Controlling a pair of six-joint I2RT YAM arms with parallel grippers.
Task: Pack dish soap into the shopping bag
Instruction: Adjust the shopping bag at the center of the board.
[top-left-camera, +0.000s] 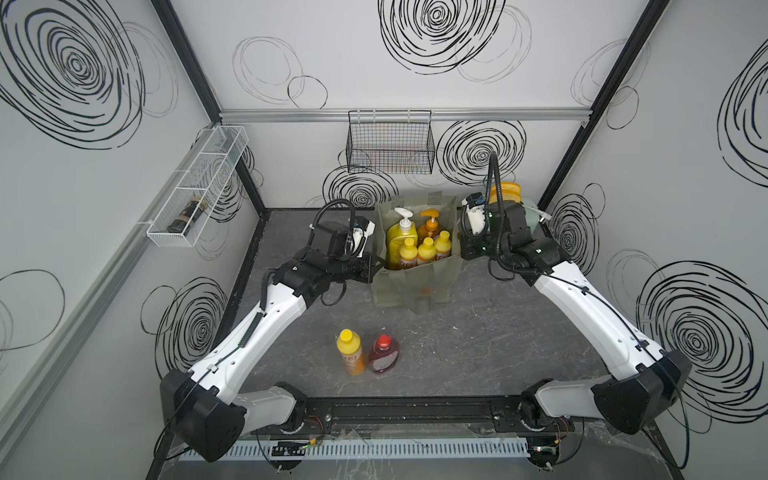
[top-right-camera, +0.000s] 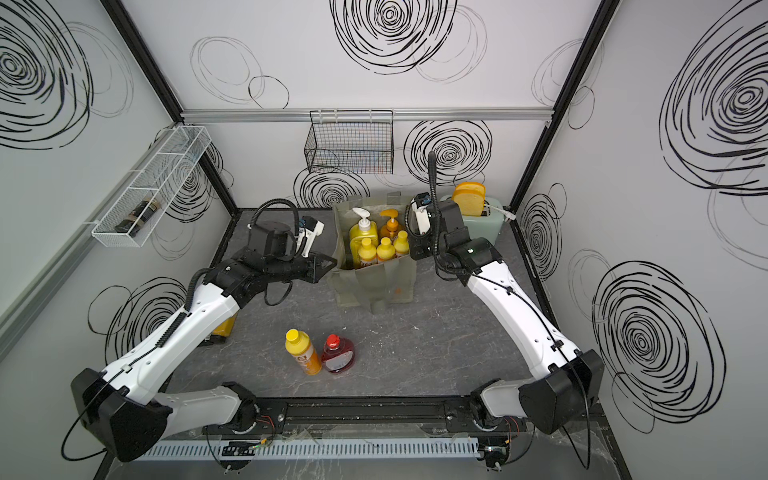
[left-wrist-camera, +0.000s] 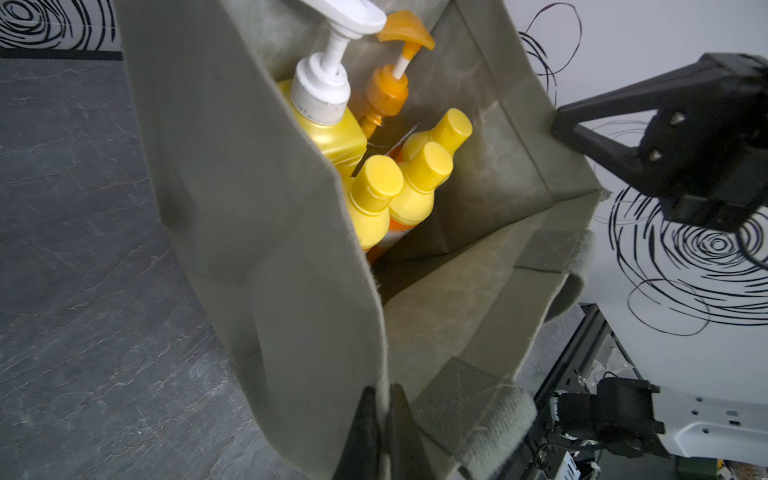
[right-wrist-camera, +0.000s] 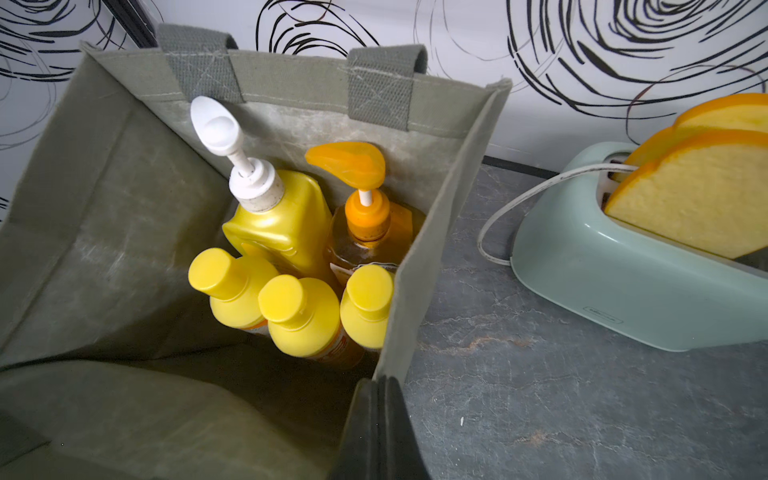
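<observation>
Left gripper (left-wrist-camera: 382, 401) and right gripper (right-wrist-camera: 376, 399), jaws clamped on opposite walls of the shopping bag (top-left-camera: 399, 280); a small orange bottle (top-left-camera: 351, 353) and red bottle (top-left-camera: 384, 355) stand on the surface (top-left-camera: 478, 345).

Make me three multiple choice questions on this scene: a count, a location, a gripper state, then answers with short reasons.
1. How many yellow-capped bottles stand in the shopping bag? A) one B) three C) five
2. Where is the red bottle? A) in the bag B) held in the air C) on the table beside an orange bottle
3. The left gripper is: A) shut on the bag's wall B) open C) holding the red bottle
Answers: B, three yellow caps show inside; C, it stands outside the bag; A, its jaws pinch the fabric.
</observation>
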